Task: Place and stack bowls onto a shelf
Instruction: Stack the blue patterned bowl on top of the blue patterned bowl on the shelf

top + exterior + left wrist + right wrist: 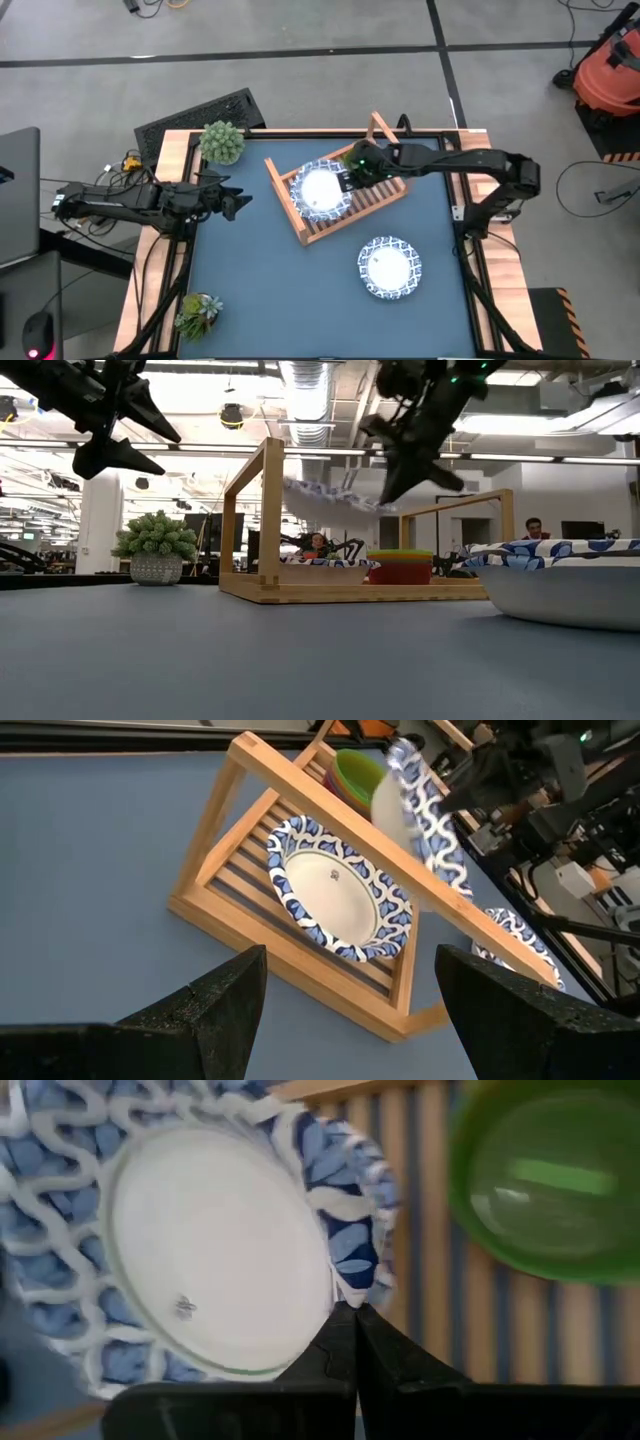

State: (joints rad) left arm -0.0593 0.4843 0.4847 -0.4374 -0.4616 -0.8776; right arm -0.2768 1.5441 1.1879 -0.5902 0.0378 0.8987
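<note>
The wooden slatted shelf (345,205) lies mid-table. One white bowl with a blue rim (340,892) lies flat on its slats. A green bowl (550,1180) sits in a pink bowl (400,573) at the shelf's far end. My right gripper (352,178) is above the shelf, shut on a second white bowl (325,495), which hangs in the air over the first. A third white bowl (390,267) rests on the table, nearer and to the right. My left gripper (235,200) hovers open left of the shelf, touching nothing. My right gripper (352,1315) pinches the blue rim (350,1285) of the white bowl (210,1250) between its two fingers, on the bowl's right side. It comes slanting down from the table's right. The bowl is lifted clear and tilted, hanging over the bowl on the shelf.
A spiky potted plant (222,142) stands at the far left corner and another plant (198,315) at the near left corner. A black keyboard (200,115) lies beyond the far edge. Bare blue table (270,290) stretches along the near side.
</note>
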